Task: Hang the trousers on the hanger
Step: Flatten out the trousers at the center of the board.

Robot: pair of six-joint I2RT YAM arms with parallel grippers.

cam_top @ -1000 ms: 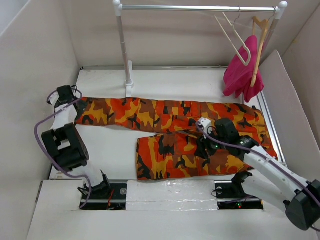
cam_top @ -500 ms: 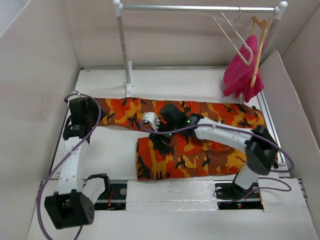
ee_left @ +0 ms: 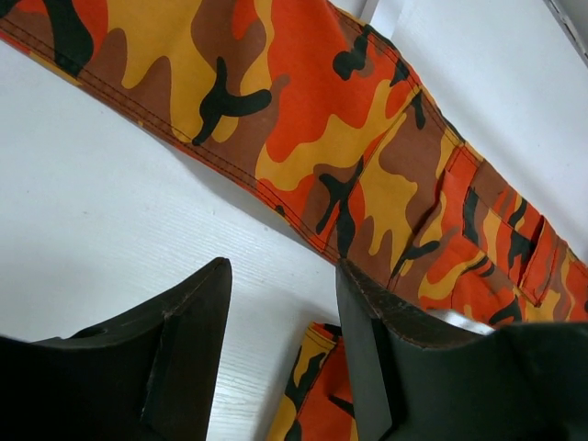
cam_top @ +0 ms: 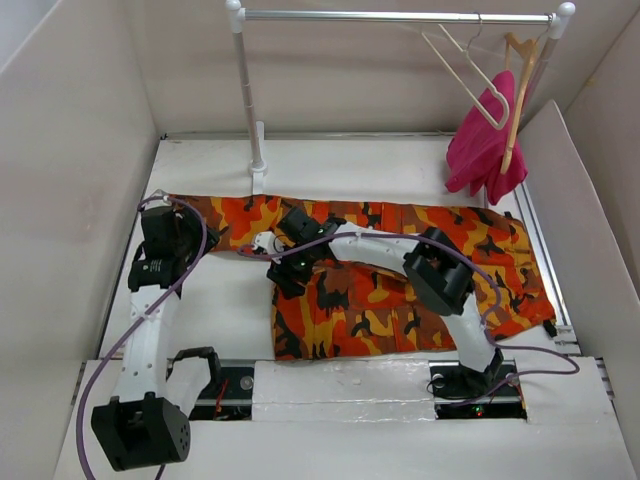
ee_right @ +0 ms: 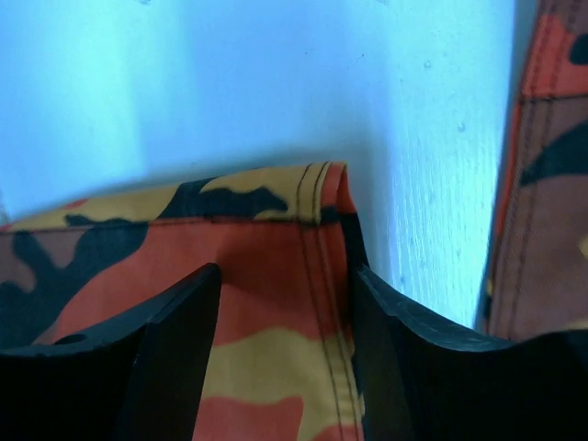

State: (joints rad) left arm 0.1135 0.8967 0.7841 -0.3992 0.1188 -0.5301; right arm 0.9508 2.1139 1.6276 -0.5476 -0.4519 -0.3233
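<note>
The camouflage trousers (cam_top: 370,305) lie flat on the white table, one leg stretched left along the back and the other folded toward the front. My right gripper (cam_top: 283,280) is open at the front leg's left hem. In the right wrist view (ee_right: 285,276) its jaws straddle the hem corner (ee_right: 266,248) without closing on it. My left gripper (cam_top: 195,240) is open and empty by the back leg's left end. In the left wrist view (ee_left: 283,276) bare table lies between its jaws and the leg (ee_left: 367,156) lies beyond them. The cream hanger (cam_top: 462,75) hangs on the rail at the back right.
A metal rail (cam_top: 400,16) on a white pole (cam_top: 247,90) spans the back. A tan wooden hanger (cam_top: 518,90) with a magenta garment (cam_top: 485,140) hangs beside the cream one. Walls close in the table on the left, back and right.
My right arm has swung left from the trousers' middle to the front leg's hem. My left arm has risen and turned by the back leg's left end.
</note>
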